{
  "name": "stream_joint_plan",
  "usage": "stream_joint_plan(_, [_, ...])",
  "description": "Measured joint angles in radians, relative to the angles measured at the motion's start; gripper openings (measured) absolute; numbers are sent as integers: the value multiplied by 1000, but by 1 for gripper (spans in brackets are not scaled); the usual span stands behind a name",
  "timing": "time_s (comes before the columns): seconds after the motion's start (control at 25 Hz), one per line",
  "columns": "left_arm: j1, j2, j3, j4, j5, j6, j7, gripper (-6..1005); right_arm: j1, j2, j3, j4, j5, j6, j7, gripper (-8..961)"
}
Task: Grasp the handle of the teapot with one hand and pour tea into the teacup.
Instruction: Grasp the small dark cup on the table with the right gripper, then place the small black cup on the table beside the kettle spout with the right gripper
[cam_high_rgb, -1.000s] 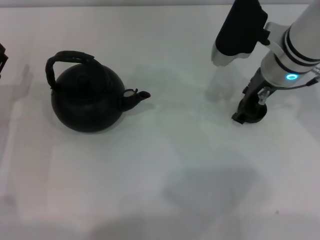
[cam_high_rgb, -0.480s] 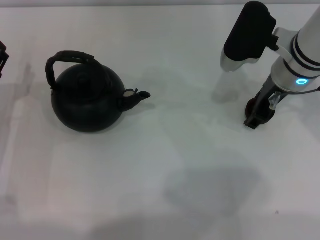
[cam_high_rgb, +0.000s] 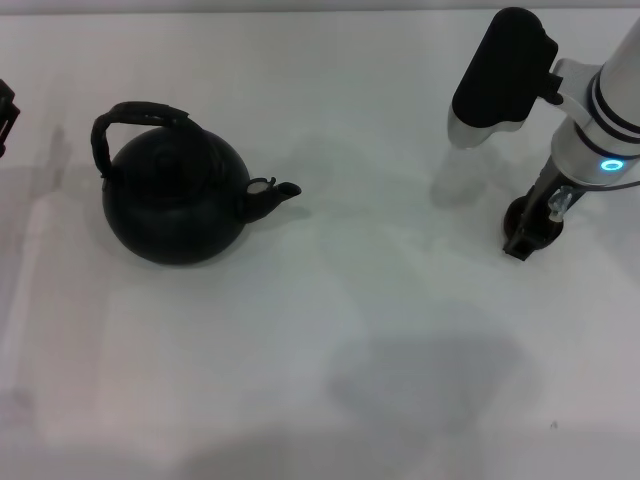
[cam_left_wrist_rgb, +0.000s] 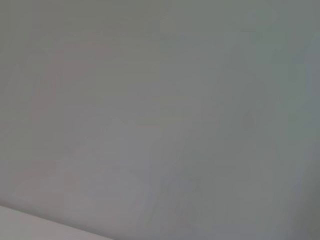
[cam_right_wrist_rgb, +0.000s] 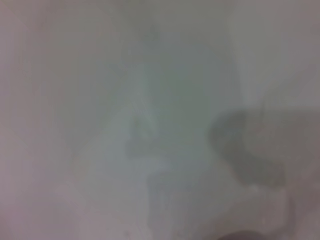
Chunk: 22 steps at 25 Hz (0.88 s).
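Observation:
The matte black teapot (cam_high_rgb: 175, 205) stands on the white table at the left, its short spout (cam_high_rgb: 272, 195) pointing right. Its rough arched handle (cam_high_rgb: 135, 118) loops over the lid, with nothing holding it. My right gripper (cam_high_rgb: 527, 235) is at the far right, down at the table, shut around the small dark teacup (cam_high_rgb: 518, 213), which its fingers mostly hide. Only a dark sliver of my left gripper (cam_high_rgb: 5, 115) shows at the left edge, well away from the teapot. Both wrist views show only blurred white surface.
The white table (cam_high_rgb: 330, 330) runs across the whole view. The right arm's black and white forearm (cam_high_rgb: 500, 70) hangs over the back right corner.
My right gripper has slid to the right along the table, and the teacup has moved with it. The teapot has not moved.

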Motion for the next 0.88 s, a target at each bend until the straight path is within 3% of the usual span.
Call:
stream_joint_plan(0.36, [-1,0,0,1,0,2,-1,816,3,3,-16,-130,33,50,-8,742])
stream_joint_plan(0.88, [-19,0,5,7,6,3,-2,816,174,7,-287,-65,274,-91,-16,753])
